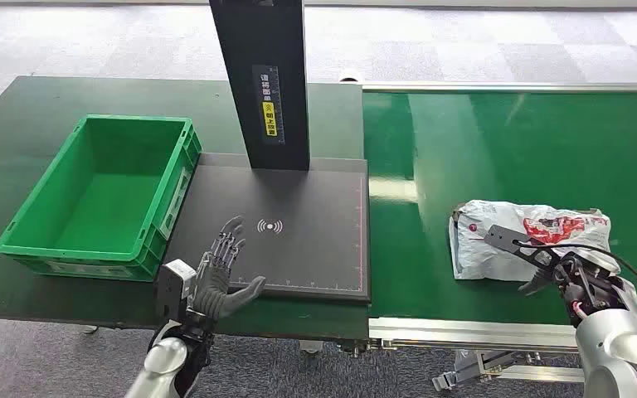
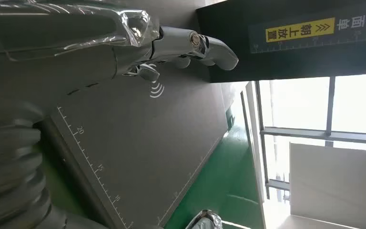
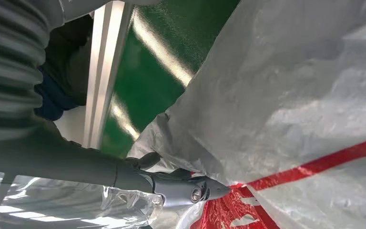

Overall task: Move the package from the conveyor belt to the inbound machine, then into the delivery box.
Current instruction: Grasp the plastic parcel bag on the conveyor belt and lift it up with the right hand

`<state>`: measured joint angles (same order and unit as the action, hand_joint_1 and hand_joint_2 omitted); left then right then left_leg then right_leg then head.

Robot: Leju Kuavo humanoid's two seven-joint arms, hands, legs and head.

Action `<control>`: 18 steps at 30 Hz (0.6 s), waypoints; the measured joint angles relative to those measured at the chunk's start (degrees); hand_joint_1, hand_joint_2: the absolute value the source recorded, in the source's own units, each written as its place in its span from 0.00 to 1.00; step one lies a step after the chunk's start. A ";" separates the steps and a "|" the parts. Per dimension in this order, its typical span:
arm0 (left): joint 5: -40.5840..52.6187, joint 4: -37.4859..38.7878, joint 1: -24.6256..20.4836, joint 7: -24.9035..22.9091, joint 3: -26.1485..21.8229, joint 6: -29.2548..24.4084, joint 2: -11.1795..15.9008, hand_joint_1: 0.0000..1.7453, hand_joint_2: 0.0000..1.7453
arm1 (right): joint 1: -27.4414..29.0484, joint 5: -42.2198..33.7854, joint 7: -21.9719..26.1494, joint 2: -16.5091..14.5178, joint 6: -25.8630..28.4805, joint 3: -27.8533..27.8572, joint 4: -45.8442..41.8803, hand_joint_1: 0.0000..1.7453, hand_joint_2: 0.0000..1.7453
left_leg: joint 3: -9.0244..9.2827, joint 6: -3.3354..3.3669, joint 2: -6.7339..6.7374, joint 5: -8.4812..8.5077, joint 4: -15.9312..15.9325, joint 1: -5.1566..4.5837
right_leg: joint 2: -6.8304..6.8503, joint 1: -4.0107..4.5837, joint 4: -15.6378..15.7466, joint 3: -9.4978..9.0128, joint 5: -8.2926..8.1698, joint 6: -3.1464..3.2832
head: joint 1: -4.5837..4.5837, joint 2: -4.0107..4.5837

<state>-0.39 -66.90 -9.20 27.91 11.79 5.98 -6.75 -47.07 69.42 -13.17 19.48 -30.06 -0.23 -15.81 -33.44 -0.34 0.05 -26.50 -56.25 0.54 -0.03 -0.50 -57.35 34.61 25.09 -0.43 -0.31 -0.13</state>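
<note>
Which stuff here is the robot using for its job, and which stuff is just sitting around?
For the job:
- package, right hand touching it
- conveyor belt
- black scanning pad
- green box

Just around:
- dark table
- black post with yellow sticker
- left hand, holding nothing

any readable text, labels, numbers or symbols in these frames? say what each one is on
"朝上放置" with arrows: yellow label on the black column of the inbound machine.
"20", "15", "10": ruler marks along the edge of the dark scan pad.
Wireless-wave symbol, no words: middle of the scan pad.
White line above the yellow label: partly cut off, not readable.
Red print on the package: too crumpled to read.
</note>
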 joint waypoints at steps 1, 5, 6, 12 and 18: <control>-0.04 0.07 0.01 0.00 0.00 -0.10 0.00 0.00 1.00 | 0.05 -0.18 0.56 0.02 -0.08 0.00 0.00 0.50 1.00 | 0.00 0.00 0.00 0.00 0.00 0.00 | 0.00 0.00 0.00 0.00 0.00 0.00 | 0.00 0.00; -0.25 0.22 0.12 -0.02 -0.01 -0.86 0.04 0.00 1.00 | 0.33 -0.62 4.00 0.03 0.28 -0.09 0.03 1.00 1.00 | -0.02 0.00 0.02 -0.01 0.00 0.00 | -0.01 0.00 0.00 -0.01 0.00 0.00 | 0.02 0.00; -0.34 0.13 0.27 -0.04 -0.03 -1.08 0.10 0.00 1.00 | 0.36 -0.67 4.70 -0.02 1.24 -0.16 0.02 1.00 1.00 | -0.03 0.00 0.02 -0.01 0.01 0.01 | -0.01 0.01 0.00 -0.01 0.00 0.00 | 0.01 0.00; -0.96 -1.87 2.55 -0.46 -0.15 -2.31 0.98 0.00 1.00 | 0.32 -1.18 6.54 -1.00 6.10 -0.62 0.01 1.00 1.00 | -0.03 -0.01 0.00 0.00 0.02 0.02 | 0.01 0.03 -0.01 -0.02 0.00 0.00 | 0.00 0.00; -1.05 -4.15 4.44 -0.55 -0.61 -2.55 1.89 0.00 1.00 | -0.55 -0.50 10.36 -2.11 6.39 -2.15 0.01 1.00 1.00 | -0.04 -0.01 -0.01 0.00 0.02 0.02 | 0.02 0.02 -0.02 -0.02 0.00 0.00 | 0.01 0.00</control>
<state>-1.44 -71.05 -4.76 27.36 11.18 3.43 -4.86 -47.62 68.92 -2.81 17.38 -23.68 -2.38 -15.81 -33.49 -0.35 0.03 -26.49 -56.23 0.56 -0.01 -0.48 -57.36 34.59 25.09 -0.42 -0.30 -0.13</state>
